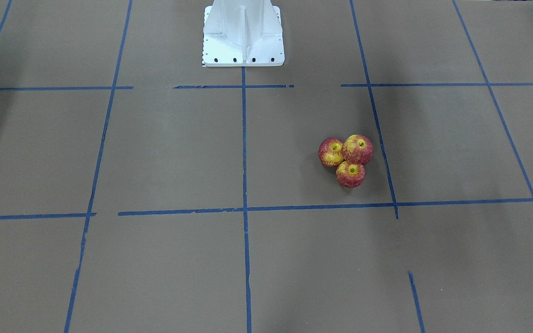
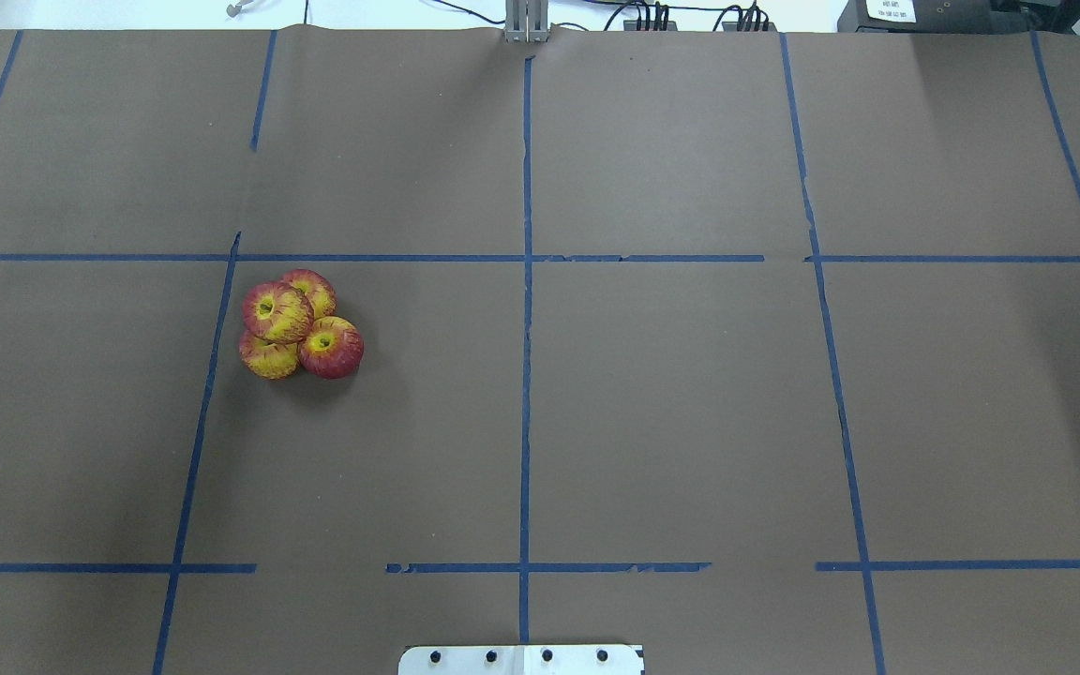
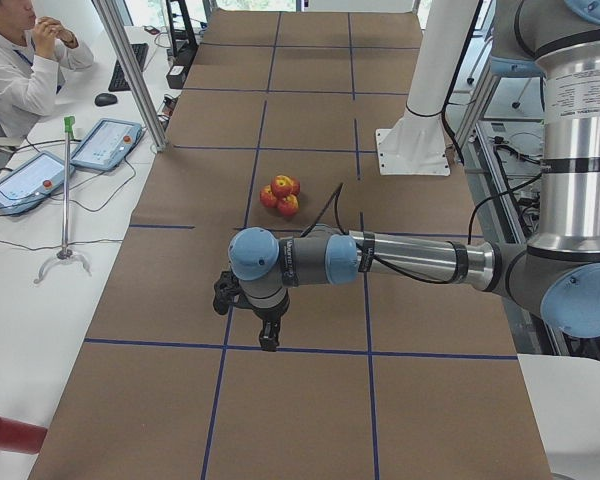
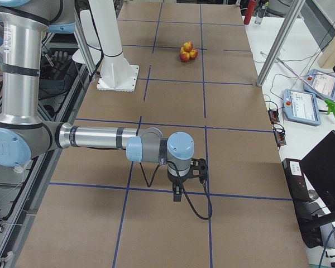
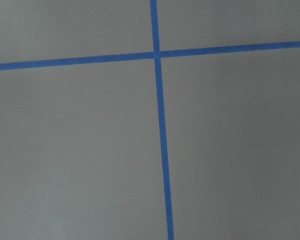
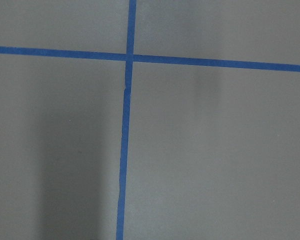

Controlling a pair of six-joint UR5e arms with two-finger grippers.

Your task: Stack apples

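Note:
Four red-and-yellow apples sit in a tight cluster on the brown table on my left side. In the overhead view one apple rests on top of three others. The front-facing view shows the cluster with three tops visible. It also shows in the exterior left view and the exterior right view. My left gripper hangs over the table far from the apples, seen only from the side. My right gripper is likewise far away. I cannot tell whether either is open or shut. Both wrist views show only bare paper and tape.
Blue tape lines divide the brown table cover into a grid. The white robot base stands at the table's robot-side edge. An operator, tablets and a metal post are beside the table.

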